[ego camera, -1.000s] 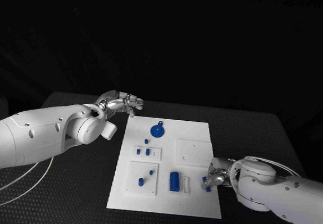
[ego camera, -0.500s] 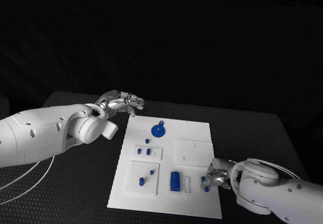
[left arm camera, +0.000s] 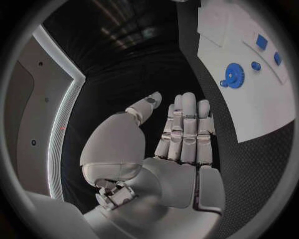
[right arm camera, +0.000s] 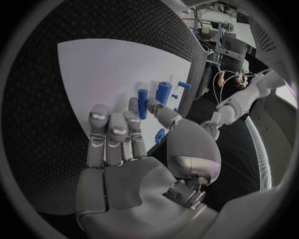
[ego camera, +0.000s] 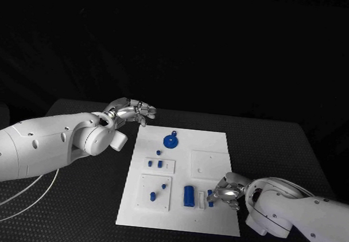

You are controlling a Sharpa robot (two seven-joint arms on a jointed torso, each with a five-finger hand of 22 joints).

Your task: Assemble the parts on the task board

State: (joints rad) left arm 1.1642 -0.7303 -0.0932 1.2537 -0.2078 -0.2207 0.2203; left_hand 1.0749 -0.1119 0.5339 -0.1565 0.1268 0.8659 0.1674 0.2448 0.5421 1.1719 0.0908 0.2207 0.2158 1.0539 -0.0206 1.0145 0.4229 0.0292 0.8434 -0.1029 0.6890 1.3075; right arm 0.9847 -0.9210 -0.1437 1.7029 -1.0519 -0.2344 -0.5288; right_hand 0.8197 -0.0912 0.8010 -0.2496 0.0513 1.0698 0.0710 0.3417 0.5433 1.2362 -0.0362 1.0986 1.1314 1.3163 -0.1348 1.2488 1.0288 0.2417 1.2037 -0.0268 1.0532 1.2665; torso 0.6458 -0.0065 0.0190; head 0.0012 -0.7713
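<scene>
The task board [ego camera: 182, 176], a white plate, lies flat in the middle of the black desk [ego camera: 280, 148], long side running away from the robot. The parts on it are small and blue: a gear [ego camera: 170, 140] with a short stem stands toward the far end, two small blocks [ego camera: 155, 163] sit in a raised square fixture left of centre, two pegs [ego camera: 158, 191] stand in the larger fixture nearer the robot, and a cylinder [ego camera: 189, 195] lies on its side just right of that, beside a low white holder with an empty slot. The right hand [ego camera: 228, 191] is over the board's near right edge, fingers curled down around a small blue piece [right arm camera: 161, 134]; in the right wrist view that piece shows between the thumb and the palm side, so I judge it pinched, though actual contact is partly hidden. The left hand [ego camera: 130, 110] hovers off the board's far left corner, apart from everything; the left wrist view shows its fingers straight, side by side, and holding nothing. Handling judgement: the parts look like rigid moulded plastic, light, smooth-walled, so prone to slipping or tipping if pushed sideways. Best taken by the sides of the shaft near the top, with a light pinch. The gear's teeth offer grip; its stem looks the weaker point. The board itself seems thin and could slide on the desk.
</scene>
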